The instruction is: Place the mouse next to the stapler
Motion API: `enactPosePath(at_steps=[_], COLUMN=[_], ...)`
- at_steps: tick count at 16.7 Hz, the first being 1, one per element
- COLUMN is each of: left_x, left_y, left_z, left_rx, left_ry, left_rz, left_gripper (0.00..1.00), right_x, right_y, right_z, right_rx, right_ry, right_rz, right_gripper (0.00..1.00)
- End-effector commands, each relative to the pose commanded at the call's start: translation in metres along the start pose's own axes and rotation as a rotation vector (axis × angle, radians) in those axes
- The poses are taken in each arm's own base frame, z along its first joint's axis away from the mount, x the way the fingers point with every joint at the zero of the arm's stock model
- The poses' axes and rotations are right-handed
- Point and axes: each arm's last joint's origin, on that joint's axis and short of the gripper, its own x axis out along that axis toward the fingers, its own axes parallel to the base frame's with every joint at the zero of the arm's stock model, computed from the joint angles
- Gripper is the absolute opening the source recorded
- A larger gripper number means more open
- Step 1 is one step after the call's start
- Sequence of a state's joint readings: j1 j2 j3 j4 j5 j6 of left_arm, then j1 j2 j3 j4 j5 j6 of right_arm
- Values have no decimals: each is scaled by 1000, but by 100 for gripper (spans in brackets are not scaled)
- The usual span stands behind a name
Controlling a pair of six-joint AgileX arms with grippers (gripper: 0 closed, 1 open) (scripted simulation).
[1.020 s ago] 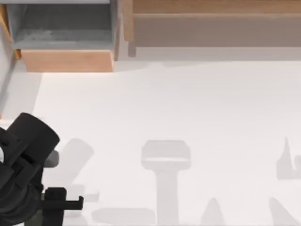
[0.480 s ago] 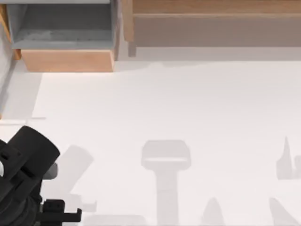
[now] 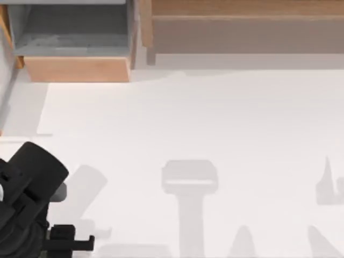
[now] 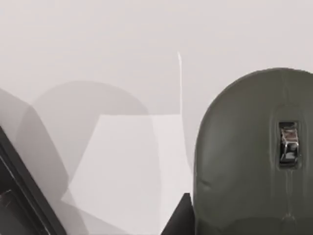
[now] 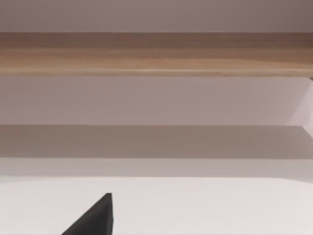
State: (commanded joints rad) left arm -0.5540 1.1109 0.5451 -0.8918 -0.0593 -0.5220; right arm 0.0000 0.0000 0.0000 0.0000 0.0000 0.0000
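Open drawer far left; left claw holding mouse

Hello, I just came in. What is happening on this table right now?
The left arm is at the near left corner of the white table. Its wrist camera looks at a dark grey mouse close by, held above the table with its scroll wheel up. A wooden shelf stands along the back. Part of a black stapler can be seen.

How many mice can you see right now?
1. A dark grey mouse is held above the white table, close under the left arm's wrist camera, at the table's near left corner. Others may lie beyond the views' edges.
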Motion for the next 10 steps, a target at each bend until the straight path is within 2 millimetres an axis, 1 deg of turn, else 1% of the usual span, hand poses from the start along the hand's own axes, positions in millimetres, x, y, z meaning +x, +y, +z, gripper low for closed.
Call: enactPosePath(at_steps=[10], left_x=[-4], left_y=[-3], left_z=[6], left_rx=[-4], left_ry=[-59], left_rz=[-32], left_gripper=[0], right_x=[0], right_y=[0], right_z=[0], right_rx=[0], right_ry=[0], right_rz=[0], right_gripper=[100])
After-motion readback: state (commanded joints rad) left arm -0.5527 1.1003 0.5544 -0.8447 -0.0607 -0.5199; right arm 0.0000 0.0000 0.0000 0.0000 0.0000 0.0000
